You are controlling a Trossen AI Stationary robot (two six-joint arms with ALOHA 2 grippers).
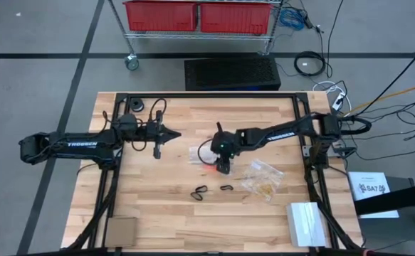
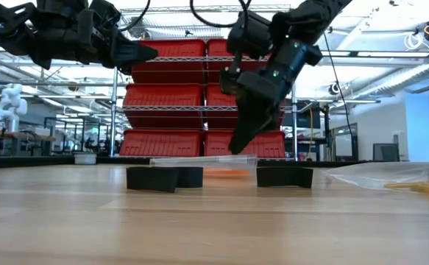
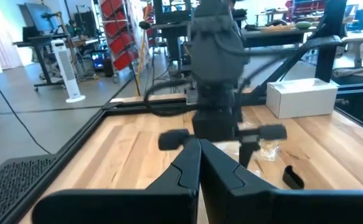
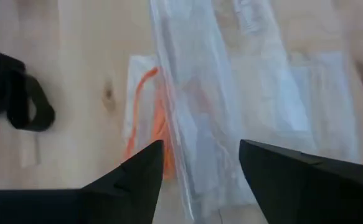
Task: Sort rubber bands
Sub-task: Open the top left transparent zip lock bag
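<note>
In the high view the right gripper (image 1: 223, 168) is low over the middle of the table (image 1: 150, 206), just above a clear plastic bag (image 1: 201, 154). Its fingers (image 4: 134, 180) stand wide apart and hold nothing. In the right wrist view an orange-red rubber band (image 4: 145, 112) lies at the edge of this bag, close before the fingers; I cannot tell if it is inside the bag or under it. Three black rubber bands (image 1: 200, 190) lie on the bare wood below the centre of the high view, near each other. A second clear bag (image 1: 262, 178), right of centre, contains pale tan bands. The left gripper (image 1: 173, 134) is in the air left of centre, its fingers pressed together and empty. A white box (image 1: 307, 222) is at the lower right of the table.
</note>
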